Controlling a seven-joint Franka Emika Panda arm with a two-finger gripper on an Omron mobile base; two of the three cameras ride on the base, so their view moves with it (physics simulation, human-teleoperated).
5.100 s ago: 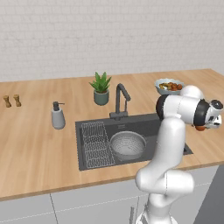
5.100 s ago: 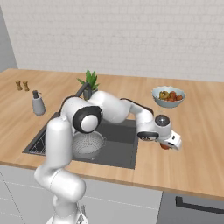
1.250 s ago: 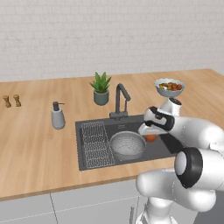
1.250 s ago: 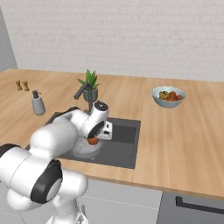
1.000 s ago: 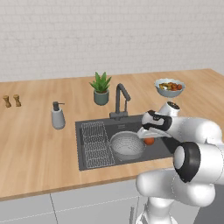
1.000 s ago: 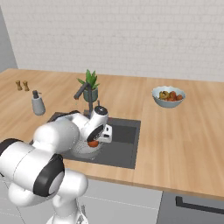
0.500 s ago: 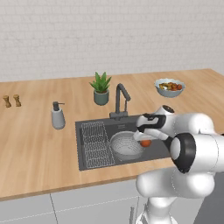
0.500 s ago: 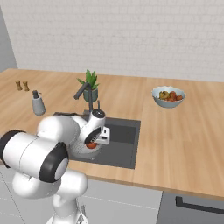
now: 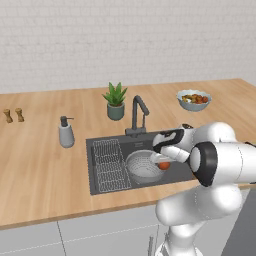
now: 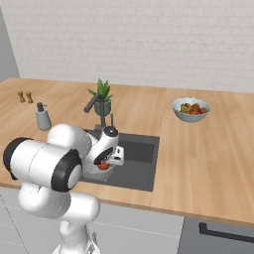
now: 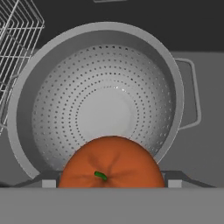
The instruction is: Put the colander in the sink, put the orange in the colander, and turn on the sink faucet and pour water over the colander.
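A wooden counter (image 9: pixel 40 170) is running under a pale brick wall, with the dark sink (image 9: pixel 97 150) sunk into it. The colander (image 9: pixel 142 166) is sitting in the sink. The gripper (image 9: pixel 163 161) is pinching the orange (image 9: pixel 164 165) just above the colander's right rim (the bowl lying to its left, open).

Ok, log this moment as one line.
stage: orange to colander | gripper: shut on orange, over colander rim | colander: in sink, empty | faucet: untouched
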